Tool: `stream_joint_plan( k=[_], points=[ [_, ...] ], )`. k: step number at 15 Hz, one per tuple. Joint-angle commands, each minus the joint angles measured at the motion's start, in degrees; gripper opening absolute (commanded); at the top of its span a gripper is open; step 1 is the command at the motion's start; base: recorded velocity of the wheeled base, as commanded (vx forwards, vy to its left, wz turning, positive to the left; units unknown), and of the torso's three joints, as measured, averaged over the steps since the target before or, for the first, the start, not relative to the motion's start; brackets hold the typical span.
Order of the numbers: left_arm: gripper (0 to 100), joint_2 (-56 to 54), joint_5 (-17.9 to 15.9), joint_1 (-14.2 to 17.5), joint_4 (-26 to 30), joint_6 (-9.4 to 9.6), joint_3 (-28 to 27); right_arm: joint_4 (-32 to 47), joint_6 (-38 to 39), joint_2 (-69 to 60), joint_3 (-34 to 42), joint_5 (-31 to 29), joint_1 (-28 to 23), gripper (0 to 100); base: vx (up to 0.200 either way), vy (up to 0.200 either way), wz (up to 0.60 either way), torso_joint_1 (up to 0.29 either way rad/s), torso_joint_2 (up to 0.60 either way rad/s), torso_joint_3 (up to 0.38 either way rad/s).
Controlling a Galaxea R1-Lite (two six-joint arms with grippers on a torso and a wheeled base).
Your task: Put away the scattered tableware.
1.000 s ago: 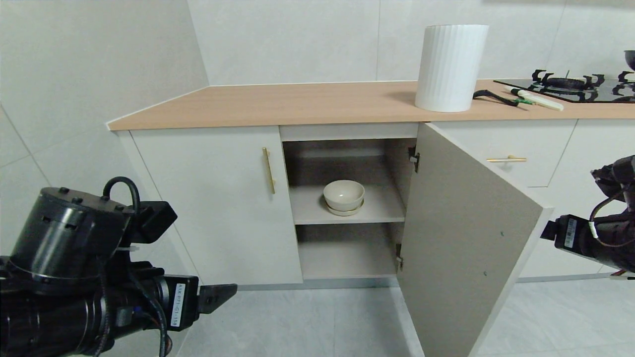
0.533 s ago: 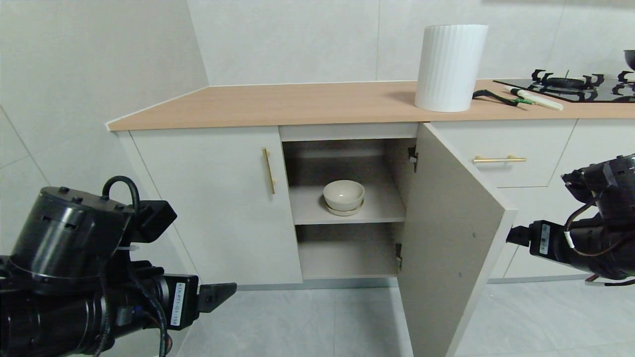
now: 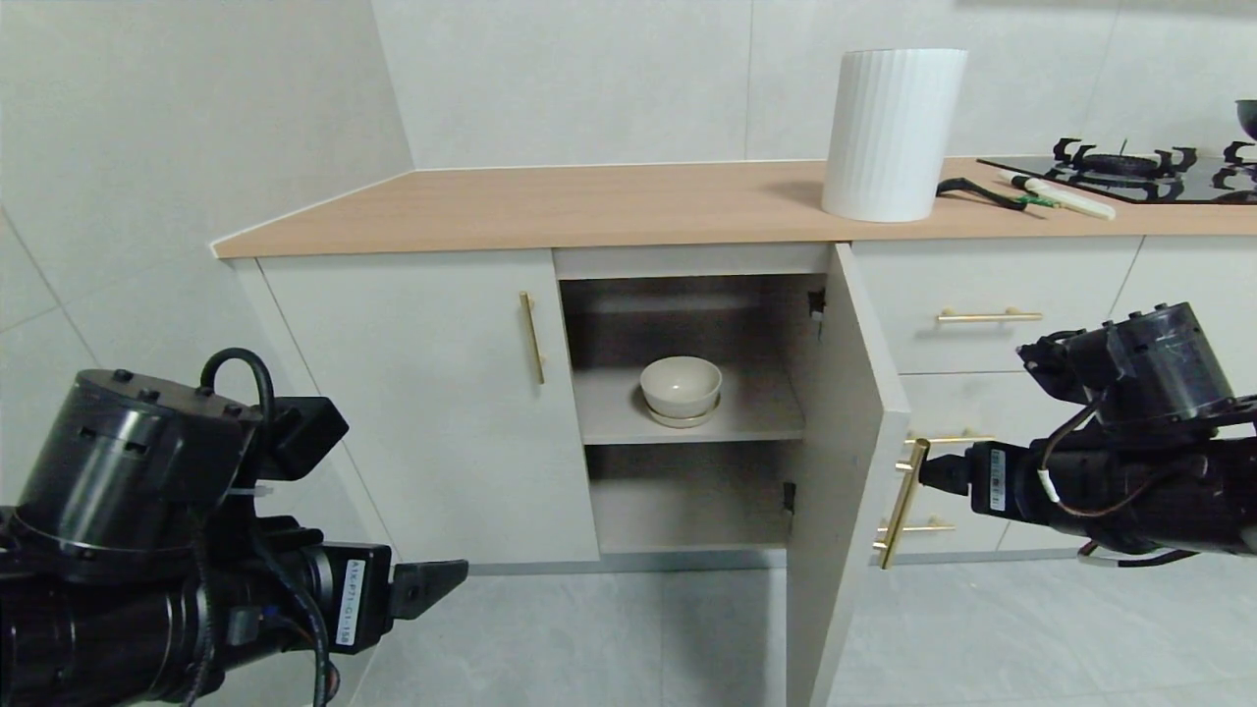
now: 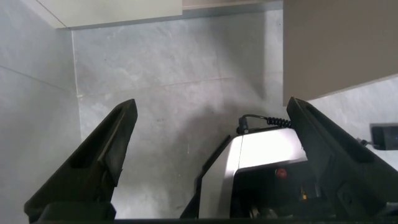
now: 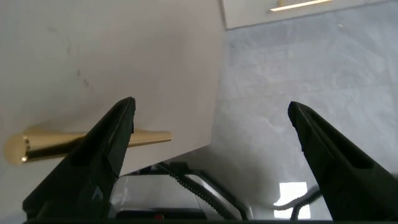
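Observation:
A beige bowl point(image 3: 680, 383) sits on a small plate point(image 3: 682, 416) on the upper shelf of the cabinet. The cabinet door point(image 3: 843, 462) stands about half open, edge-on to me. My right gripper point(image 3: 935, 473) is at the door's outer face, right beside its gold handle point(image 3: 901, 503). In the right wrist view the right gripper point(image 5: 211, 112) is open, with the door point(image 5: 106, 62) and the gold handle point(image 5: 87, 144) close before it. My left gripper point(image 3: 442, 577) hangs low at the left above the floor; it point(image 4: 211, 107) is open and holds nothing.
A tall white ribbed container point(image 3: 892, 133) stands on the wooden countertop point(image 3: 550, 206). Right of it lie a utensil point(image 3: 1056, 194) and a gas hob point(image 3: 1129, 167). Drawers with gold handles point(image 3: 987, 316) lie behind the door. The left cabinet door point(image 3: 422, 393) is shut.
The cabinet door has swung well toward shut, with my right arm moving left at its outer face. The left arm, bowl and plate have stayed put.

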Motion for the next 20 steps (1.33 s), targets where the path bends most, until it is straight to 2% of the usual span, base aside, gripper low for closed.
stream_joint_plan(
  k=[1, 6, 9, 12, 15, 20],
  points=[
    [100, -0.02, -0.01, -0.02, -0.16, -0.02, -0.09, -0.31, -0.27, 2.81, -1.37, -0.03, 2.87, 100, 0.000, 0.000, 0.00, 0.000, 0.00, 0.000],
    [100, -0.46, -0.01, -0.02, -1.56, -0.10, -0.18, -0.40, -2.91, 8.44, -7.43, 0.85, 4.36, 100, 0.000, 0.000, 0.00, 0.000, 0.00, 0.000],
    [100, -0.90, -0.10, -0.02, -1.56, -0.10, -0.18, -0.31, -5.72, 12.22, -12.80, 3.40, 5.77, 100, 0.000, 0.000, 0.00, 0.000, 0.00, 0.000],
    [100, -0.73, -0.10, -0.02, -1.56, -0.10, -0.26, -1.45, -5.90, 15.03, -12.97, 4.45, 5.94, 100, 0.000, 0.000, 0.00, 0.000, 0.00, 0.000],
    [100, -0.64, -0.10, -0.02, -1.56, -0.10, -0.26, -7.43, -5.72, 17.23, -12.53, 4.36, 5.94, 100, 0.000, 0.000, 0.00, 0.000, 0.00, 0.000],
    [100, 0.33, 0.08, -0.02, -1.56, -0.10, -0.26, -12.53, -5.37, 20.48, -12.62, 4.36, 5.94, 100, 0.000, 0.000, 0.00, 0.000, 0.00, 0.000]
  ],
)
